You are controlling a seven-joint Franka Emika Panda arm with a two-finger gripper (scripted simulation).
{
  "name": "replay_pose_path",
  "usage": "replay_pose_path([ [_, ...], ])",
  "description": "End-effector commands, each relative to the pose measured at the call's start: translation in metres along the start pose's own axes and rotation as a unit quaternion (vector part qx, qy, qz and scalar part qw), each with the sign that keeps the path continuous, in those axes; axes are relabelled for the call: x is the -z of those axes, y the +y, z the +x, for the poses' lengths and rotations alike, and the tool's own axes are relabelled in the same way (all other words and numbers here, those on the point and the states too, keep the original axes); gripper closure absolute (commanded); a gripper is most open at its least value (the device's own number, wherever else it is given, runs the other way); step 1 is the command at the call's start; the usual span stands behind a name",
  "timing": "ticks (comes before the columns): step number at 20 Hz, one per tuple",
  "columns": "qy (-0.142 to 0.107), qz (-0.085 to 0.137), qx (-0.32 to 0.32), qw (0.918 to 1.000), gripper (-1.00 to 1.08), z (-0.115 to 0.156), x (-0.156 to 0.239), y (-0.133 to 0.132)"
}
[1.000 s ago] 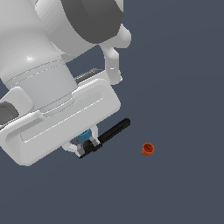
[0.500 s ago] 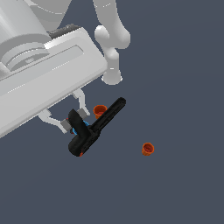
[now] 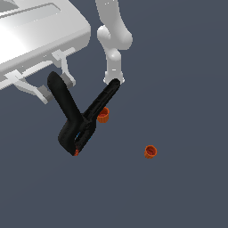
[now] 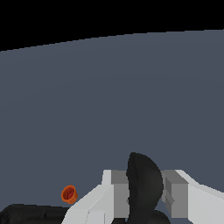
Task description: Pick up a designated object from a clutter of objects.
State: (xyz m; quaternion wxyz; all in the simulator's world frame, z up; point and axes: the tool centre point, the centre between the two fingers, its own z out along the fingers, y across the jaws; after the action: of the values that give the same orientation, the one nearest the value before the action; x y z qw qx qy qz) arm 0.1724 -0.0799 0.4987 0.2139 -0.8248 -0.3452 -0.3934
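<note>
While the jaws grip one handle, the clamp (image 3: 78,118) now hangs higher (orange tips down)

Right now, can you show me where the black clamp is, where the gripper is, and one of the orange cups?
black clamp (image 3: 80,124), exterior view, where the two handles meet.
gripper (image 3: 55,84), exterior view, between the fingertips, closed on one clamp handle.
orange cup (image 3: 150,152), exterior view, its rim.

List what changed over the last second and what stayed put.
The gripper, shut on one handle of the black clamp, has carried it upward and toward the exterior view's left, so the whole V-shaped clamp now shows. An orange cup behind it, hidden a second ago, has come into view. The other orange cup has not moved.
</note>
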Motion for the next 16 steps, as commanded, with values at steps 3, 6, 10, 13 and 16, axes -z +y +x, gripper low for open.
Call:
replay_pose_path([
  [3,0.019,0.008,0.014,0.9997,1.08,0.007,0.016,-0.002],
  [6,0.025,0.011,0.018,0.9995,1.08,0.009,0.021,-0.003],
  [10,0.026,0.012,0.018,0.9994,1.08,0.009,0.022,-0.003],
  [13,0.024,0.011,0.017,0.9995,1.08,0.008,0.020,-0.002],
  [16,0.024,0.012,0.016,0.9995,1.08,0.006,0.021,-0.002],
])
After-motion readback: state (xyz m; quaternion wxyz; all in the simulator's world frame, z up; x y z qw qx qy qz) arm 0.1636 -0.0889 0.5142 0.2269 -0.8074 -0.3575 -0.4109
